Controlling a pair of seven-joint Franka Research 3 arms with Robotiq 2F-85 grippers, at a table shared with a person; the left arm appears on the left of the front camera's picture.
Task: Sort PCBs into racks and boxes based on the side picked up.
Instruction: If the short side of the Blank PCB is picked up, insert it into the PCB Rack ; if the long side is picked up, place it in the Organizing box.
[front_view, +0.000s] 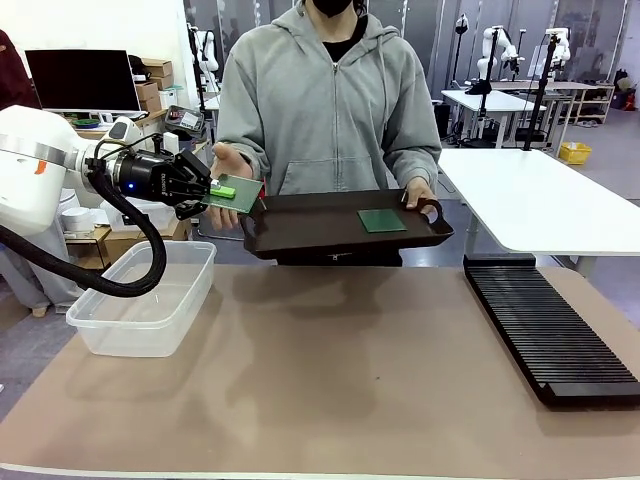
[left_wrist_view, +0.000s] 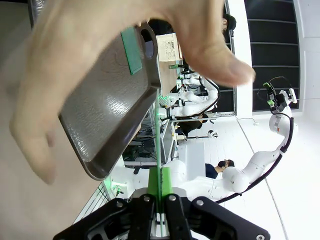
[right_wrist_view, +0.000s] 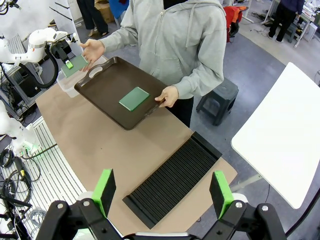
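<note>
In the foreground, the right gripper (right_wrist_view: 162, 192) hangs above the table (front_view: 330, 380) with its green-padded fingers (right_wrist_view: 106, 189) spread wide and empty. The long black slotted rack (front_view: 550, 335) lies flat below it along the table's right side. Across the brown tabletop, at the left edge, sits the clear plastic tub (front_view: 140, 300), lidless. Just above and beyond the tub's far rim, the left gripper (front_view: 205, 190) reaches in from the left, its jaws pressed together on the edge of a green circuit board (front_view: 238, 192) and holding it in the air close to level. The left wrist camera sees that board (left_wrist_view: 159, 145) edge-on, a thin green line rising from between the closed pads (left_wrist_view: 165, 180). The held board sits right at the left end of a dark brown handled tray (front_view: 330, 235), which a person in a grey hoodie (front_view: 330, 110) holds up beyond the table's far edge. The person's open hand (front_view: 225, 165) hovers palm-up just behind the held board; whether it touches the board cannot be told. The other hand (front_view: 420, 192) grips the tray's right handle. A second circuit board (front_view: 382, 221) lies flat on the tray, right of its middle, well apart from both grippers.
</note>
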